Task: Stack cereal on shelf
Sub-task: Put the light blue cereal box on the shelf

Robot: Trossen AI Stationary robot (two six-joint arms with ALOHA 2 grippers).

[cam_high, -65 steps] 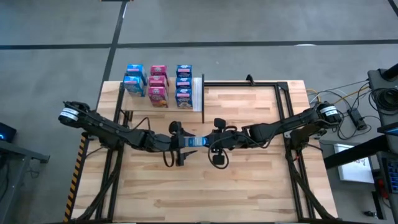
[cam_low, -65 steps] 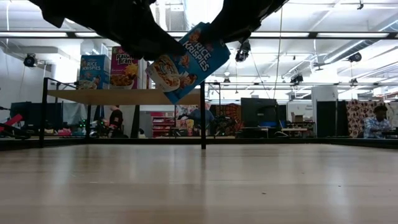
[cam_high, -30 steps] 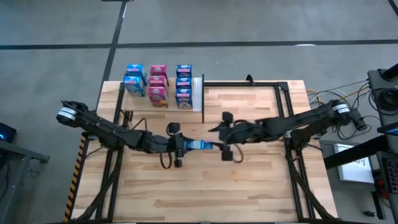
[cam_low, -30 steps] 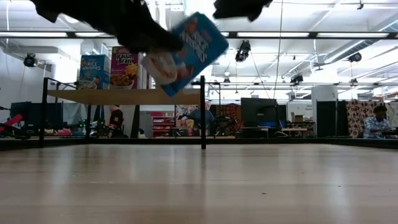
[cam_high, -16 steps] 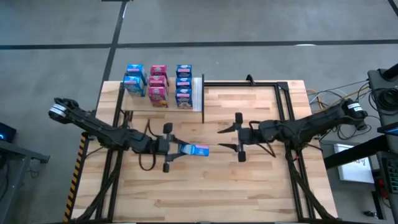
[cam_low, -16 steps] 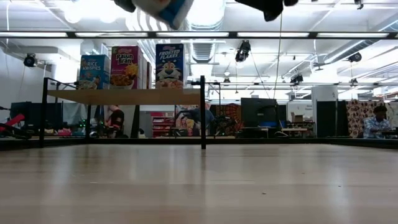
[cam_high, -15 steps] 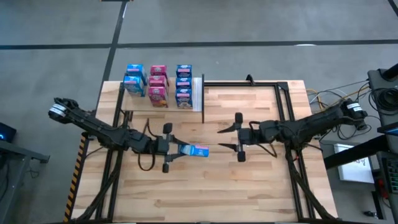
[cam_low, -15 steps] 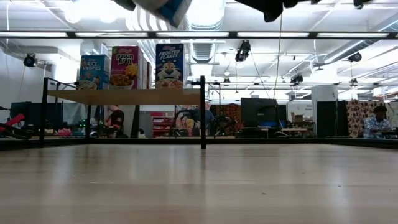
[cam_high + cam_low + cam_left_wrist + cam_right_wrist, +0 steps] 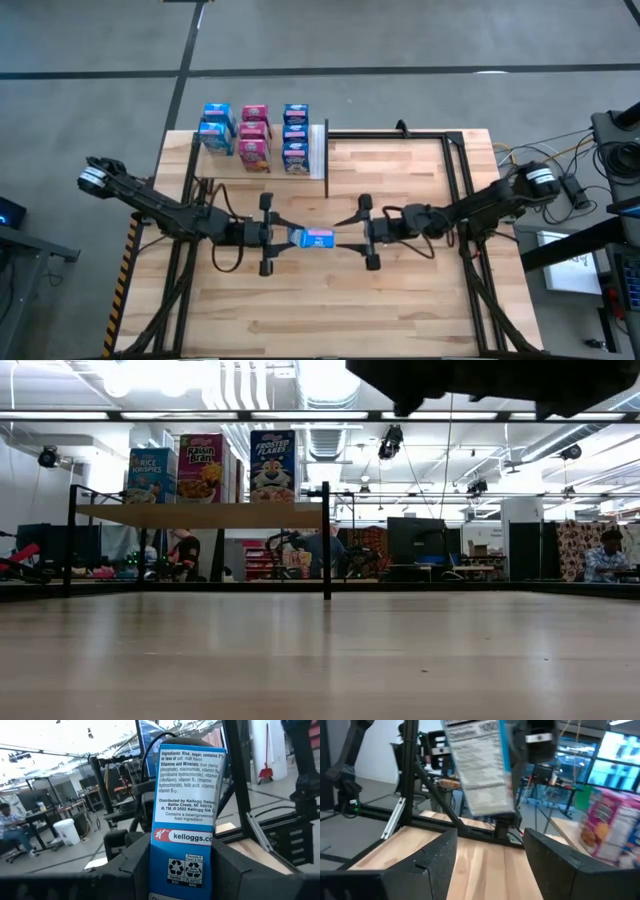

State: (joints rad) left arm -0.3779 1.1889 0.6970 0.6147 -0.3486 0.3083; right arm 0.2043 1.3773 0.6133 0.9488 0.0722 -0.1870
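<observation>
A blue cereal box (image 9: 314, 238) hangs high over the middle of the table, with my left gripper (image 9: 282, 237) shut on it. The left wrist view shows its narrow printed side (image 9: 187, 815) between my fingers. My right gripper (image 9: 345, 233) stands open just right of the box's free end; the box (image 9: 477, 767) lies beyond its fingertips. At the far left the shelf (image 9: 318, 150) carries several blue and pink cereal boxes (image 9: 254, 135), standing on their bases (image 9: 273, 465). In the low view both grippers are above the picture; only a dark arm part (image 9: 480, 380) shows. My left gripper pinches the box between its two fingers (image 9: 132, 865), one on each broad face, at the end with the recycling marks (image 9: 186, 870). The fingers come level from the table's left and lie along the box. It is held about level, clear of the table, its free end toward the right gripper.
The shelf stands on black legs (image 9: 326, 540) above the tabletop (image 9: 400, 300). A black metal frame (image 9: 455, 160) runs along the table's far and right sides. People sit in the room beyond (image 9: 605, 555).
My left gripper has risen with the blue box, out of the top of the low view, drawn a little toward the table's left and tipped the box from slanting to about level. My right gripper first backed off toward the right, then came down and left, up to the box's free end.
</observation>
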